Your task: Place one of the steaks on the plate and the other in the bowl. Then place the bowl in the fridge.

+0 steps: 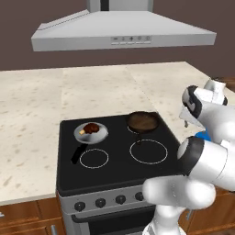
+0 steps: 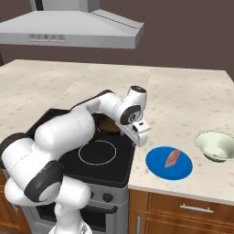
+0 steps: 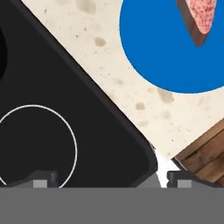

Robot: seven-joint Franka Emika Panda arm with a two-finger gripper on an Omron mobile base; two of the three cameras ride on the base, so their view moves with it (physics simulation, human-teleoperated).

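The flat pinkish-red steak lies on the blue plate on the counter right of the stove; in the hand view this steak sits on the plate at top right. The dark brown steak rests in the silver-grey pan on the stove's left rear burner. The cream-white bowl stands empty further right on the counter. My gripper hovers open over the stove's right edge, just left of the plate, with nothing between its fingers. The fridge is out of view.
A dark brown frying pan sits on the right rear burner of the black stove. A range hood hangs above. Beige counter runs on both sides of the stove, with wooden drawers below.
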